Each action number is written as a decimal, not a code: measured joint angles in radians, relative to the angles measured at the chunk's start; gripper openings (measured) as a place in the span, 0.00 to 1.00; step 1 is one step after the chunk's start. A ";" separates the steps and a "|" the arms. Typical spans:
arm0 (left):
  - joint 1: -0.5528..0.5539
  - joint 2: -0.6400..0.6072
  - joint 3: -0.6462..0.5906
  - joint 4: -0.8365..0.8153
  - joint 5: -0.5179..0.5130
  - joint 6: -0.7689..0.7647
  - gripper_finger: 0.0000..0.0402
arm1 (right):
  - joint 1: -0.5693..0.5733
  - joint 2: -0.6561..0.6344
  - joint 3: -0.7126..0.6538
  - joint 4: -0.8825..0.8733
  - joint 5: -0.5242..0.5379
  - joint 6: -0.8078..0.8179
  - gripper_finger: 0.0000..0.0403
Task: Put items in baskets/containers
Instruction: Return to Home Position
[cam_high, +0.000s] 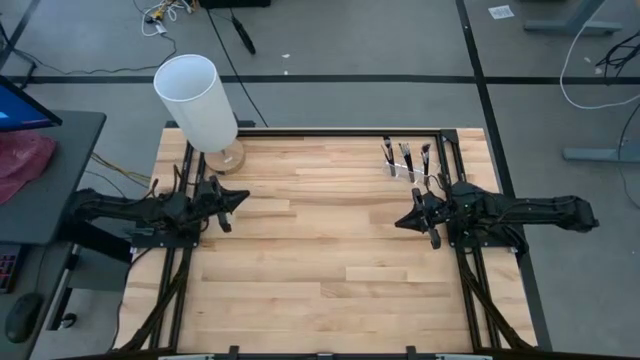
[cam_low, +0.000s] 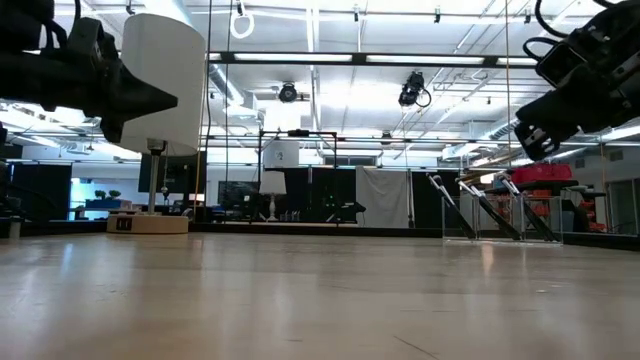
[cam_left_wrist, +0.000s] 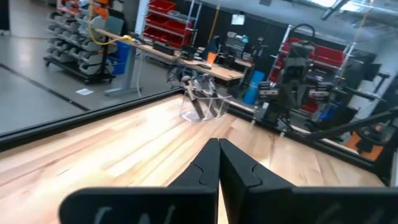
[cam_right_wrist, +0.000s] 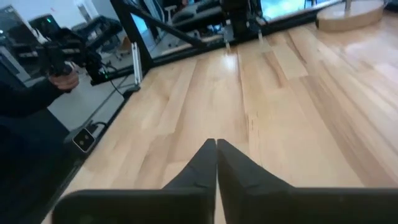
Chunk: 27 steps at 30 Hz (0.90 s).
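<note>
The thin, dark-handled makeup brushes (cam_high: 405, 155) are held, leaning, in the small clear plastic holder (cam_high: 410, 172), which is placed near the far right corner of the light wooden bench (cam_high: 320, 290). The left gripper (cam_high: 238, 201) is positioned above the left edge and the right gripper (cam_high: 400, 222) above the right edge, near the holder. Both pincers are clenched, with nothing grasped. The tall white cylinder (cam_high: 197, 100) on a round wooden base is located at the far left corner.
</note>
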 joint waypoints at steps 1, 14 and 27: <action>-0.005 -0.015 0.000 -0.021 -0.012 -0.007 0.01 | -0.003 -0.020 0.000 -0.014 -0.001 0.001 0.04; -0.046 -0.048 0.000 -0.063 -0.023 -0.010 0.02 | -0.070 -0.278 -0.001 -0.140 0.049 -0.070 0.01; -0.046 -0.047 0.000 -0.075 -0.056 0.001 0.02 | 0.007 -0.239 -0.073 0.069 0.208 -0.043 0.01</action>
